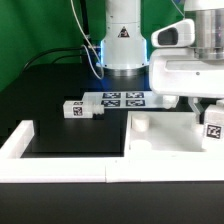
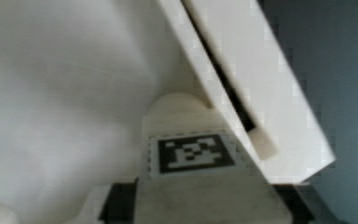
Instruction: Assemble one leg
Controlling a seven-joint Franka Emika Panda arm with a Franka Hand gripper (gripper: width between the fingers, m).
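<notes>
Hand (image 2: 190, 195) is clamped on the leg (image 2: 194, 140), right against the white panel (image 2: 60, 90). Risk: the leg looks tilted, so it may jam or slip off-axis when pushed in.

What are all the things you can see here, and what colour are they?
Leg: one, white with a black-and-white tag, at the exterior view's right, by the gripper; also seen close up in the wrist view.
Loose tagged part: one, white, on the black table.
Marker board: one, white with tags, flat on the table.
Large panel: one, white, front right.
Table: one, black.
Robot arm: one, white, behind.
Gripper: one, white; shut on the leg.
</notes>
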